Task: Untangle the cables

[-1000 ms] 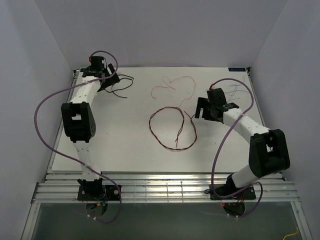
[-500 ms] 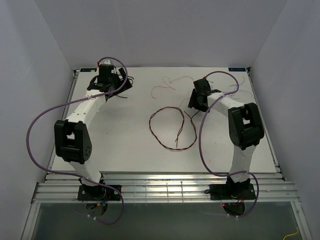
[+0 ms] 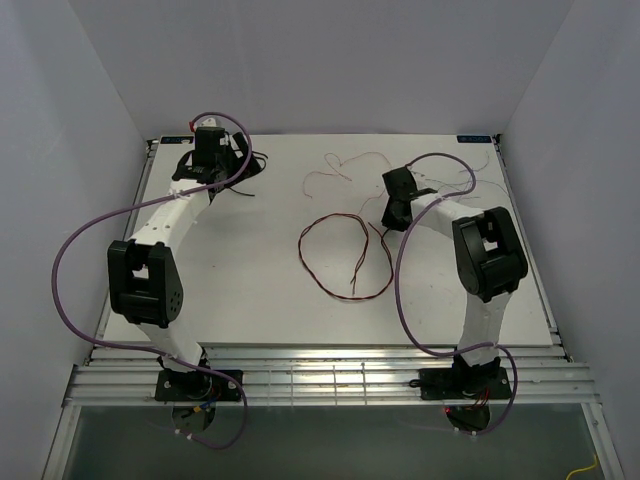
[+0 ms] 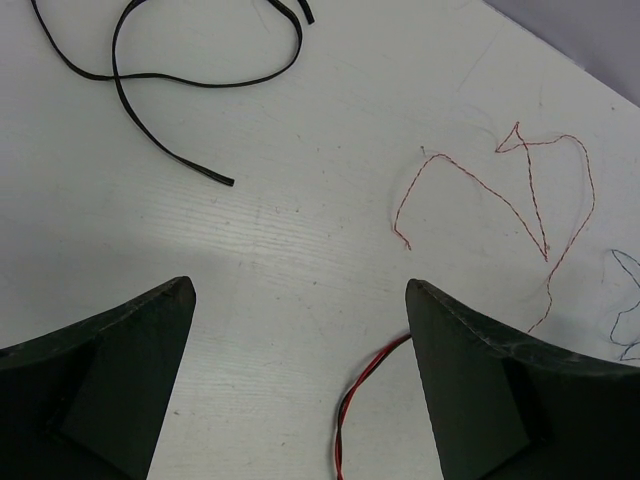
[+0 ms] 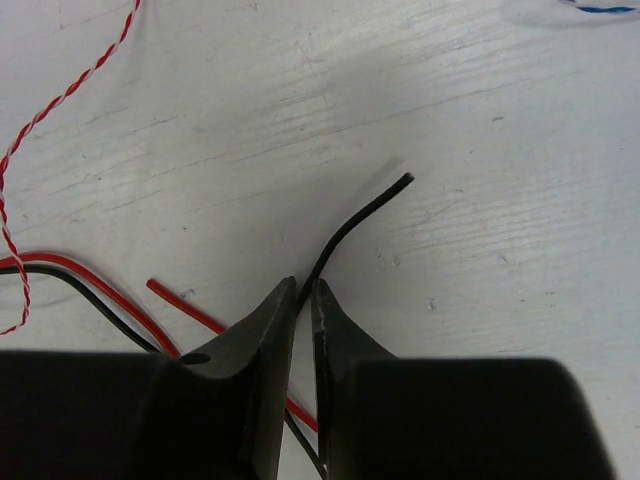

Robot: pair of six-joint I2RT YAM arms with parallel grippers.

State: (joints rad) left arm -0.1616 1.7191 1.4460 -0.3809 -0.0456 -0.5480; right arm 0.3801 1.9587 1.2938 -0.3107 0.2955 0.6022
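Observation:
A red-and-black cable pair (image 3: 340, 258) lies in a loop mid-table. My right gripper (image 3: 393, 208) sits at the loop's right end. In the right wrist view it (image 5: 305, 287) is shut on the black cable (image 5: 355, 220), whose free tip pokes out past the fingertips; the red cable's end (image 5: 190, 305) lies loose to the left. A thin red-white twisted cable (image 3: 345, 168) lies behind the loop. My left gripper (image 3: 215, 165) is open at the back left, and in its wrist view it (image 4: 300, 285) hovers near a separate black cable (image 4: 200, 82) and holds nothing.
A pale blue-grey cable (image 3: 470, 182) lies at the back right and shows at the top of the right wrist view (image 5: 600, 8). Purple hoses (image 3: 70, 250) arc off both arms. White walls close in the table (image 3: 250, 300) on three sides.
My right gripper has swung left to the loop's end and shut on the black cable there. The left gripper shifted slightly right at the back and stayed open.

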